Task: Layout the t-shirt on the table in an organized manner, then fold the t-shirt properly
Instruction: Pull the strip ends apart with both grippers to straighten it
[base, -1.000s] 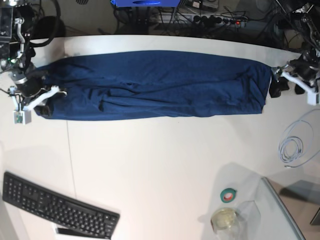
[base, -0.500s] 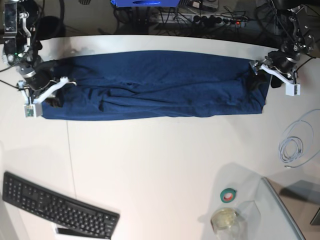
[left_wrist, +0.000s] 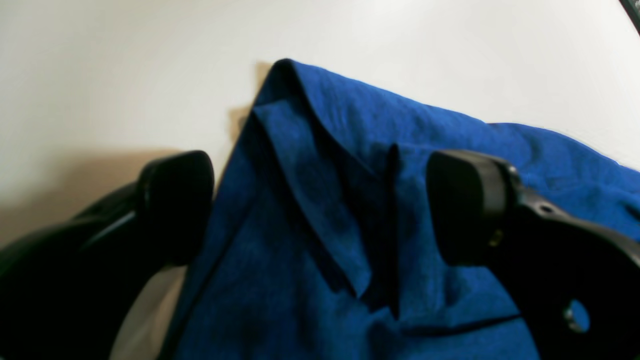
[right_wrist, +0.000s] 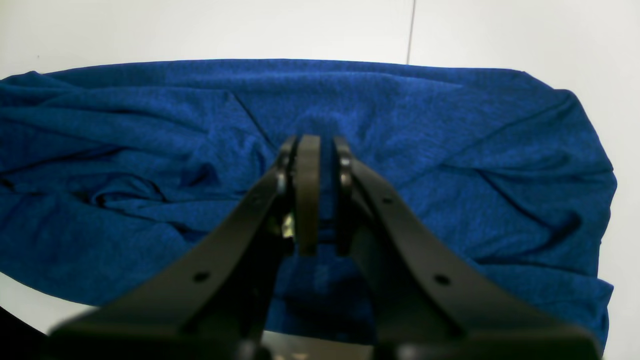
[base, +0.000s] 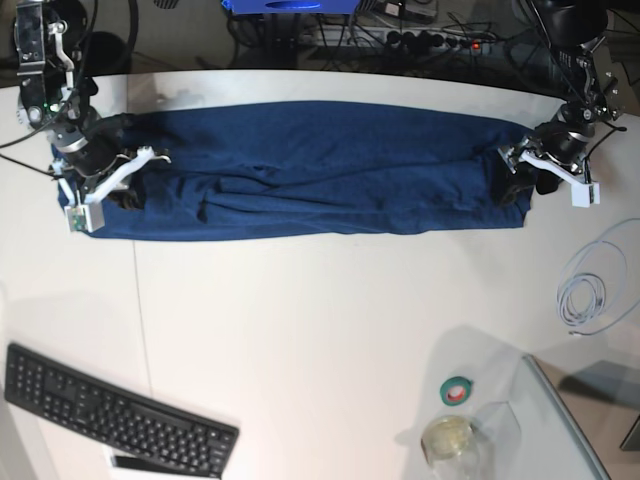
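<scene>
Across the far side of the desk (base: 320, 330) the t-shirt (base: 310, 170) lies in a long folded band. The left gripper (base: 522, 178) sits at one end, jaws spread wide straddling the cloth's corner fold. The right gripper (base: 118, 190) is over the opposite end, jaws pressed together above the fabric; can't tell if it's pinching any.

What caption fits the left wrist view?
Open left end effector straddling a folded edge of the dark navy fabric t-shirt.
</scene>
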